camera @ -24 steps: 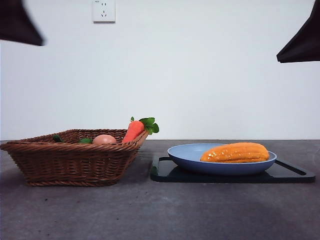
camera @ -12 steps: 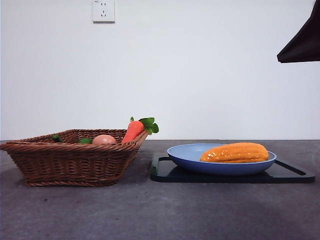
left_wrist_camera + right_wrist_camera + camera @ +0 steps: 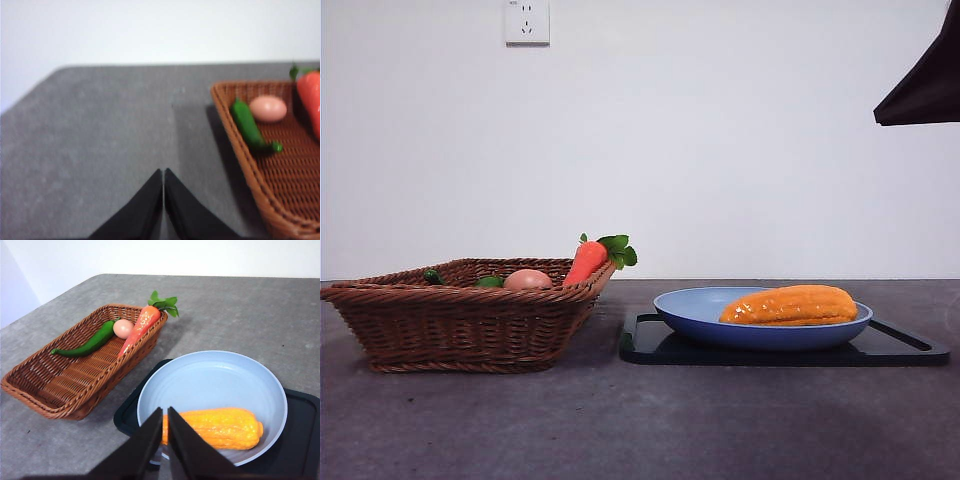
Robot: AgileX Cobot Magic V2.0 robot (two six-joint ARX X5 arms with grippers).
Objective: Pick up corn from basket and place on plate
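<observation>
**Two grippers closed and empty, corn's on the plate**

So the corn (image 3: 218, 428) is lying on its side inside the light-blue plate (image 3: 210, 375), just past the tips of the right gripper (image 3: 165, 416). That gripper's jaws are pressed together with only a thin seam between them, nothing in them, and they hang above the plate's near rim without touching the cob. The plate sits on a flat black tray (image 3: 900, 345).

The left gripper (image 3: 163, 175) has its jaws squeezed together too, holding nothing, over bare grey table (image 3: 100, 140). The wicker basket (image 3: 235, 135) is off to one side of those jaws, apart from them. Inside it you can see a green pepper (image 3: 248, 125), a small pinkish egg (image 3: 268, 108) and a carrot (image 3: 310, 97) whose leafy end pokes over the rim.

From the front, basket (image 3: 460, 320) and plate (image 3: 760, 325) stand near each other, with the corn (image 3: 790, 305) resting flat in the plate.
</observation>
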